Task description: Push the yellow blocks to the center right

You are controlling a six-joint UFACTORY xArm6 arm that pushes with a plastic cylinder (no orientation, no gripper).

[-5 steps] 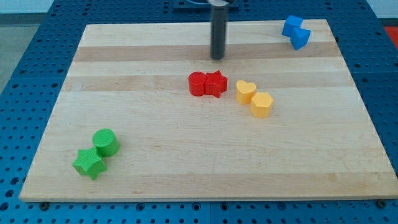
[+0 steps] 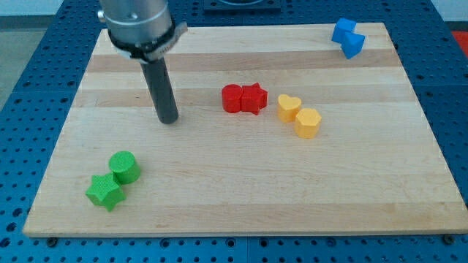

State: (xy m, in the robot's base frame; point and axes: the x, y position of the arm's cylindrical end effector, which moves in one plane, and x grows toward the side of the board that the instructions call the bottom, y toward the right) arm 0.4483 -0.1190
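My tip (image 2: 169, 120): we see it on the wooden board (image 2: 241, 197), left of the middle. It touches no block.
Our hand: we have no hand that opens or shuts, only a dark rod (image 2: 160, 89). It holds nothing.
Yellow heart block (image 2: 289, 107): it sits a bit right of the board's middle, just right of the red pair.
Second yellow block (image 2: 308, 123): it touches the first one, lower and to the view's right. It looks like a hexagon.
Tip and yellow blocks: they are well apart. The two red blocks lie between them.
Red round block (image 2: 232, 98): it is near the middle, right of my tip.
Red star block (image 2: 254, 98): it touches the red round block on its right side.
Green round block (image 2: 124, 167): it is near the view's bottom left, below my tip.
Green star block (image 2: 104, 191): it touches the green round one, lower and more left.
Blue blocks (image 2: 348, 37): two of them sit together at the view's top right corner. One looks like a cube, the other like a triangle.
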